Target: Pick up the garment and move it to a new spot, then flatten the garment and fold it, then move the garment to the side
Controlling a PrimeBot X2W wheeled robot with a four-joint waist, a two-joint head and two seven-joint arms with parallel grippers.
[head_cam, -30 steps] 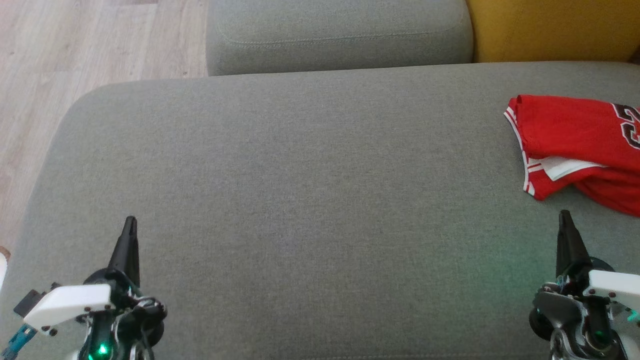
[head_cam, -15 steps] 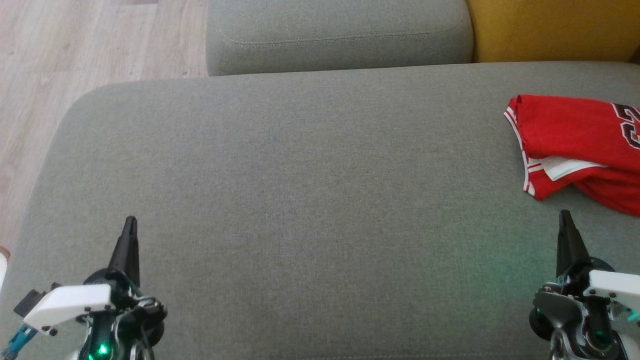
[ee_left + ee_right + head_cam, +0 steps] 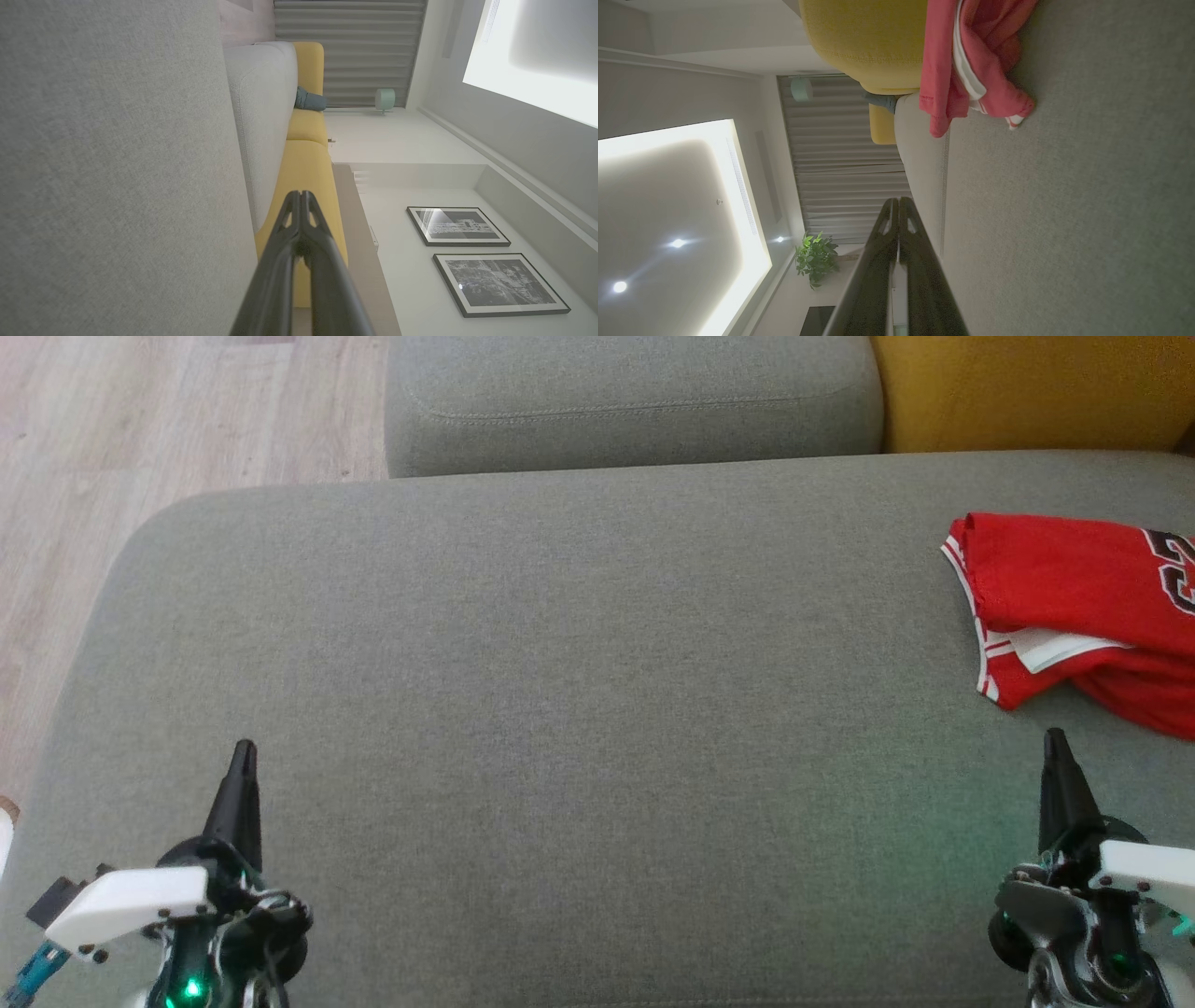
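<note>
Your left gripper (image 3: 245,751) at 7 o'clock and right gripper (image 3: 1055,739) at 5 o'clock are both pinched closed, empty. The red garment (image 3: 1064,569) lies bunched at 3 o'clock on the grey cushion (image 3: 597,709).

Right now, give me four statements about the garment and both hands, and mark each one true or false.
1. The red garment lies bunched on the grey cushion. True.
2. The right hand grips the garment. False: it is shut and empty, short of the cloth.
3. The left hand is shut and holds nothing. True.
4. The garment lies nearer the left hand. False: it lies just beyond the right hand.
</note>
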